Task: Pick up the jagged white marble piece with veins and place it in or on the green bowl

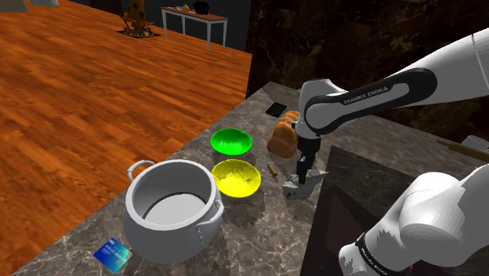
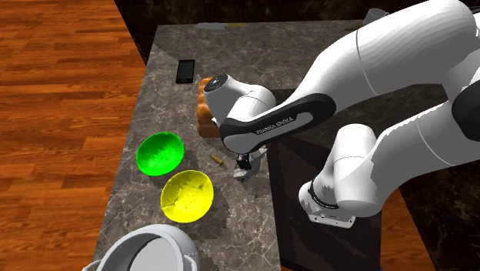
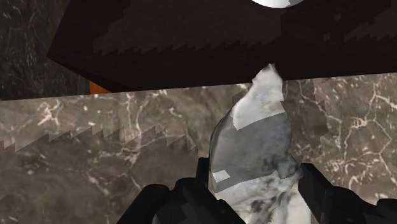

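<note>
The jagged white and grey veined marble piece (image 3: 254, 137) sits clasped between my two black fingers, its pointed end sticking out beyond them. My gripper (image 1: 302, 177) points down at the dark marble counter, beside the black inset panel (image 1: 349, 208), with the piece (image 1: 295, 189) at its tips, at or just above the surface. The green bowl (image 1: 231, 142) stands upright towards the shoulder view's left, past a small brown item (image 1: 273, 168). In the second exterior view the gripper (image 2: 245, 165) and piece (image 2: 243, 175) are right of the green bowl (image 2: 159, 153).
A yellow bowl (image 1: 236, 178) sits next to the green one, and a big grey pot (image 1: 171, 208) stands nearer the camera. A brown bread loaf (image 1: 284, 137) lies just behind the gripper. A black phone (image 1: 276, 109) and a blue card (image 1: 113, 255) lie at the counter's ends.
</note>
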`<state>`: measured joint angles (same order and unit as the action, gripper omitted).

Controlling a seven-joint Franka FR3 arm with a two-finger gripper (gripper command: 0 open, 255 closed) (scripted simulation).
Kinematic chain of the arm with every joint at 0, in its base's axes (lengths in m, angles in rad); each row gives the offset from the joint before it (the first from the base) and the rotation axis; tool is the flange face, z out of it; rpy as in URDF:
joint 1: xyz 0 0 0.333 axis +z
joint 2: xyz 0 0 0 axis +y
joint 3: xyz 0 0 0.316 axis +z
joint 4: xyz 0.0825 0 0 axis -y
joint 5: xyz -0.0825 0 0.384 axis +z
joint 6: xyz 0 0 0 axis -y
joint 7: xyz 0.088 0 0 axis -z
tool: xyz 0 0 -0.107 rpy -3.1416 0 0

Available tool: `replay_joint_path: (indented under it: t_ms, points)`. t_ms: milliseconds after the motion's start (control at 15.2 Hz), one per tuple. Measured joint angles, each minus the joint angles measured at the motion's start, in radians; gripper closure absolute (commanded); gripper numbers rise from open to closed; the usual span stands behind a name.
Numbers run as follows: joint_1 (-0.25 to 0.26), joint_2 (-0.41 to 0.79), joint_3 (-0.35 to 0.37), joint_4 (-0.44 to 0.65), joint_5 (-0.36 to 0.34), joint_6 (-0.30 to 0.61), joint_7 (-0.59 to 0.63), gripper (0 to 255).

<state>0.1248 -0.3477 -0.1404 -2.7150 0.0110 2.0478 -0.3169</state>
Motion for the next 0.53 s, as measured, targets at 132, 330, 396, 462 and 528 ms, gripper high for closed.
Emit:
replay_joint_path:
  t_ms: [132,330,396,462,528]
  points:
    - [-0.001,-0.006,0.000,0.002,-0.001,-0.009,0.001,255]
    - [-0.001,-0.035,0.003,0.015,-0.002,-0.051,0.006,255]
    - [-0.002,-0.044,0.004,0.024,-0.004,-0.069,0.007,255]
    - [-0.003,-0.056,0.004,0.029,-0.005,-0.086,0.008,255]
    - [-0.003,-0.062,0.005,0.036,-0.005,-0.100,0.010,255]
